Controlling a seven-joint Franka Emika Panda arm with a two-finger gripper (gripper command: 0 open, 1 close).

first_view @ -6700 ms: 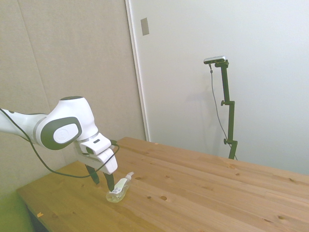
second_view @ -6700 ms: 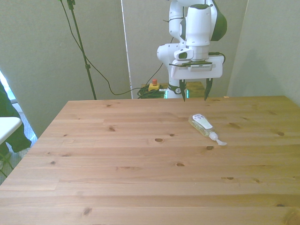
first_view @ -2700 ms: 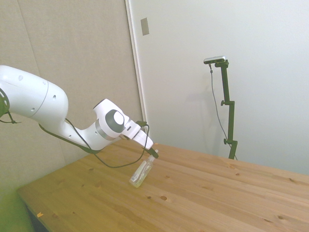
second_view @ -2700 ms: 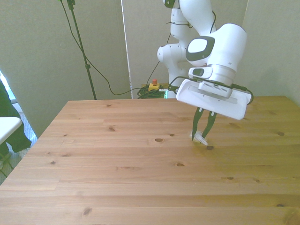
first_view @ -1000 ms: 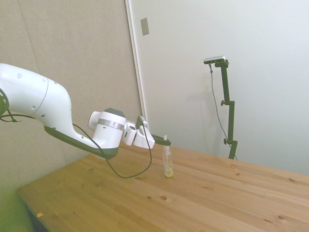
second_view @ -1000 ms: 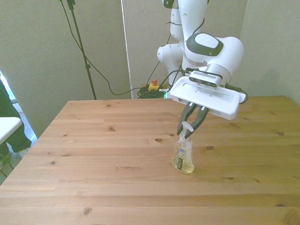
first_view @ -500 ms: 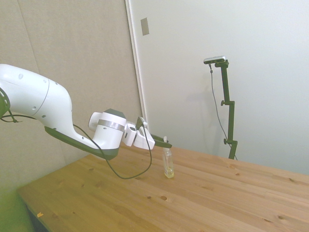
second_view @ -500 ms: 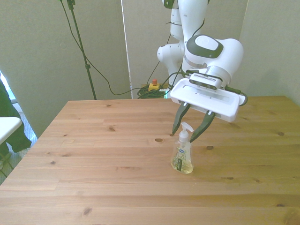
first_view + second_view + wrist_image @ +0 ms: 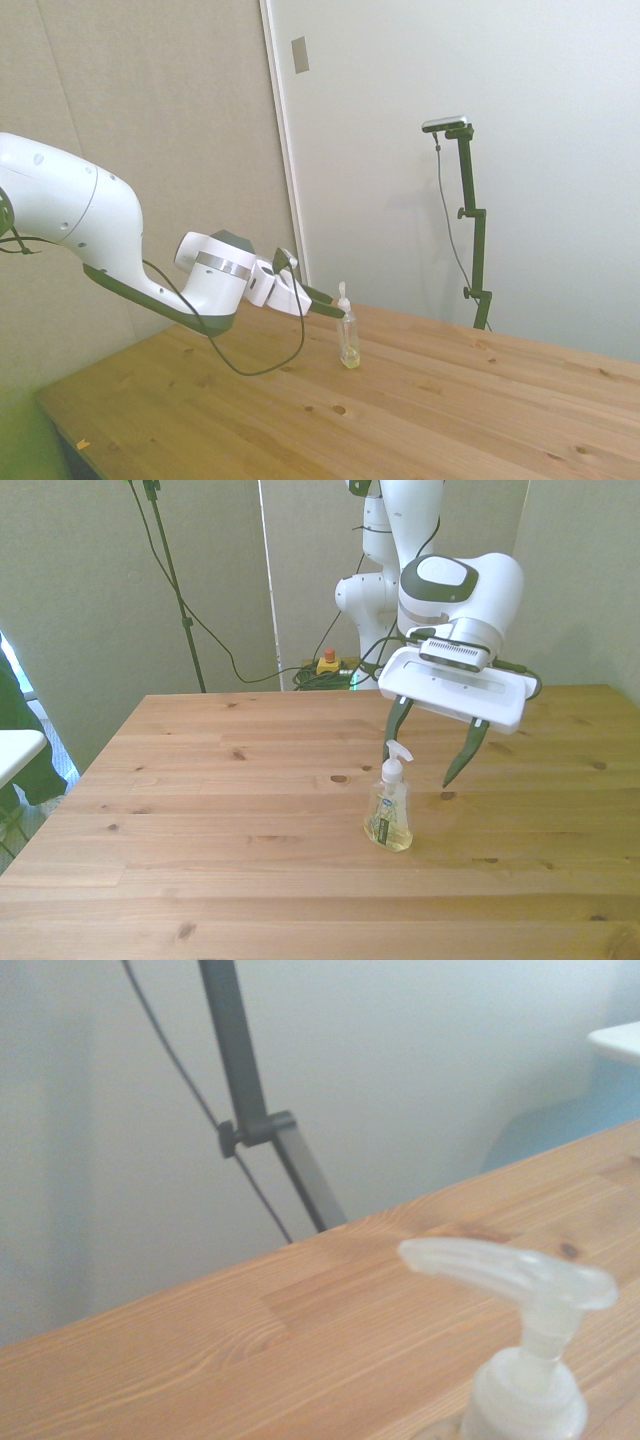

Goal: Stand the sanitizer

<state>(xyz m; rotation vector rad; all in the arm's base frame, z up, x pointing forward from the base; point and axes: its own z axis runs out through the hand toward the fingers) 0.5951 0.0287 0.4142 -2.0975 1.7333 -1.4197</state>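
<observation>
Pincer (image 9: 434, 742) hangs wide open with nothing in it, two dark tapered fingers (image 9: 465, 757) angled down from a flat white bar on the glossy white arm (image 9: 460, 590); we see one finger behind the pump head and the other out toward the front view's right, neither touching the bottle. Sanitizer (image 9: 389, 810) stands upright on the wooden table (image 9: 200, 820), free of the pincer, roughly mid-table in the front view and slightly toward its right. We note a slim clear plastic body, flattened and rounded at the shoulders, yellowish liquid pooled at the base, a pale label on the face, and a white pump top with a pointed spout aimed toward the front view's right. From the side the sanitizer (image 9: 347, 338) reads as a narrow clear column with the yellow band low down, the pincer (image 9: 322, 301) tips just beside its top. Up close the sanitizer (image 9: 520, 1360) shows a translucent, blurred pump head with a ribbed collar. Table is pale pine planks with lengthwise grain, dark knots and smooth matte finish. Black cable (image 9: 255, 360) loops under the arm in the side view.
</observation>
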